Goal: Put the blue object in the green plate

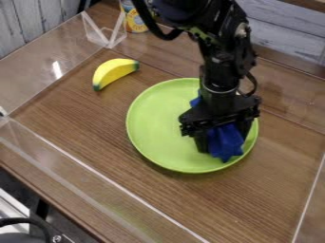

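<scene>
Camera, arm: black, comes in over the worktop's far edge, reaches down toward the plate.
End effector [214,128]: black, low over the right part of the plate, around the upper part of the blue object; fingertips partly lost against the dark parts, so cannot tell whether it grips the object or how wide it stands.
Blue object [225,142]: deep blue, within the rim as seen, on the plate's right side; upper part hidden behind the end effector, lower part showing toward the plate's near right rim. Whether it bears fully on the plate: cannot tell.
Green plate [159,138]: lime green, round, shallow rim, flat on the worktop; left half bare, right part covered by blue object and end effector.
Worktop [95,142]: brown wood with visible grain, running from the far edge down toward the near right corner.
Banana [116,73]: yellow, curved, on the worktop near its left edge, beyond the plate and to its left, apart from the rim; both tips dark.
Left edge: clear panel [51,71] stands along it, light catching its surface.
Near edge: another transparent panel [108,190] runs slantwise along it, wood showing through.
Far left corner: a yellow and white item [135,19], partly cut off by the top of the view; too small to name.
Near left, outside the worktop: black cable [26,222], curved, beside dark equipment.
Far side, beyond the worktop: pale grey boards [290,40].
</scene>
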{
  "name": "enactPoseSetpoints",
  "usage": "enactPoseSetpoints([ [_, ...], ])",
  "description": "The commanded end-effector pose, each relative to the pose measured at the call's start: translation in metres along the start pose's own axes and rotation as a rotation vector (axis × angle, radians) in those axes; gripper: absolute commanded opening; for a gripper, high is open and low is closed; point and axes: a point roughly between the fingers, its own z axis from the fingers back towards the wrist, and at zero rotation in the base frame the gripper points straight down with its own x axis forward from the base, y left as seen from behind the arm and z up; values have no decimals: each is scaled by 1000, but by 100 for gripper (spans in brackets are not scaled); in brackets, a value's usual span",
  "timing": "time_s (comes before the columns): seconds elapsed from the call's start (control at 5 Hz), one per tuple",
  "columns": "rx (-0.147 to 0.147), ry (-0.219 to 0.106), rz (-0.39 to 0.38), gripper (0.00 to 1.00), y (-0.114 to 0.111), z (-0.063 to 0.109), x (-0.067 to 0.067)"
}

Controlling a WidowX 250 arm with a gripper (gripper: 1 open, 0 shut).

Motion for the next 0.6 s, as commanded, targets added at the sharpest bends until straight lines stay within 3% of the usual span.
enactPoseSetpoints([
  [0.0, 25, 10, -33, 0, 3, -3, -12],
  [0.4, 49, 18, -44, 0, 6, -4, -20],
])
